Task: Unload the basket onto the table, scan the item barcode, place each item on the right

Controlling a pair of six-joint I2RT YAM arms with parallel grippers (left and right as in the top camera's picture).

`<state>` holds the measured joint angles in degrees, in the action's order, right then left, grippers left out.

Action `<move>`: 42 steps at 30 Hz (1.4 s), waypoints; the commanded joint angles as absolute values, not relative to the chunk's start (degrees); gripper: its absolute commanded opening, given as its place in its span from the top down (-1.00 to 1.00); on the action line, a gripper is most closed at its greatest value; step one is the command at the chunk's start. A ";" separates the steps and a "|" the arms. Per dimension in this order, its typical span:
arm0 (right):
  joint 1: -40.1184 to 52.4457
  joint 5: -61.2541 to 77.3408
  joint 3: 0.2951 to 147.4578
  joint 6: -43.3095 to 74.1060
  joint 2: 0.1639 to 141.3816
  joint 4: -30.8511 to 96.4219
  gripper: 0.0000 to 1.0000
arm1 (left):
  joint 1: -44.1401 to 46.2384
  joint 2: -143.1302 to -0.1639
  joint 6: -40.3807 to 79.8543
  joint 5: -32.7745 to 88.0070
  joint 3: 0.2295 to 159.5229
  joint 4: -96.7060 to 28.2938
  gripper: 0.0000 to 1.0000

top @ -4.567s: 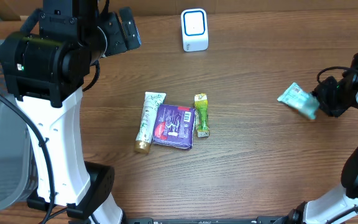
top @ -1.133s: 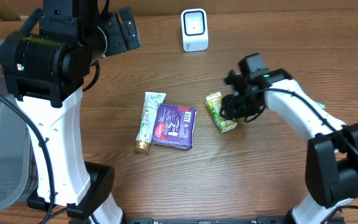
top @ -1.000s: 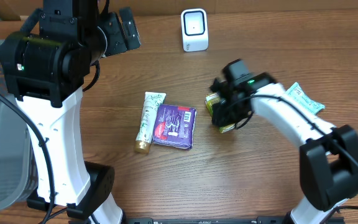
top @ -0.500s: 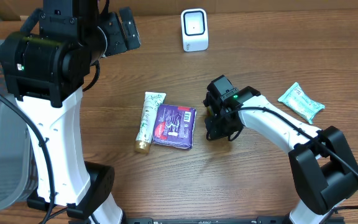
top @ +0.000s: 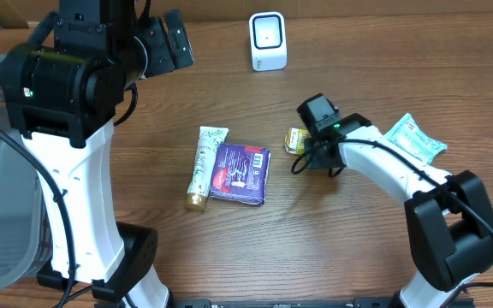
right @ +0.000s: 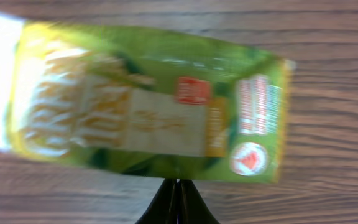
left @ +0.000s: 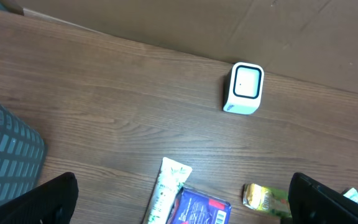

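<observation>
On the green packet (right: 148, 102) the right wrist view shows a red square label and a round red mark, but the print is too blurred to read. The right gripper (right: 176, 186) is clamped on the packet's lower edge, at 3 o'clock from the purple packet (top: 240, 173) and about 5 o'clock from the scanner (top: 268, 40). Half a second ago the arm hid the packet; now it shows, moved toward 12 o'clock. Only the left wrist view shows the left gripper (left: 180, 180) spread wide.
</observation>
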<state>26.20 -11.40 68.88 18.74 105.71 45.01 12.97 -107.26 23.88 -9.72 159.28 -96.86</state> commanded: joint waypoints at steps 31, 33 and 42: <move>16.47 25.78 73.30 21.08 106.54 31.51 0.24 | 12.78 -107.57 24.29 -10.50 159.09 -96.79 -0.99; 18.02 21.67 73.23 21.78 106.65 30.85 0.23 | 12.78 -107.57 24.29 -10.50 159.09 -96.79 -0.99; 22.83 16.56 73.10 30.13 111.94 22.00 0.03 | 12.78 -107.57 24.32 -10.50 159.09 -96.79 -0.99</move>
<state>22.37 18.11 72.01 24.97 109.23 23.66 12.97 -107.26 23.88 -9.72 159.28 -96.86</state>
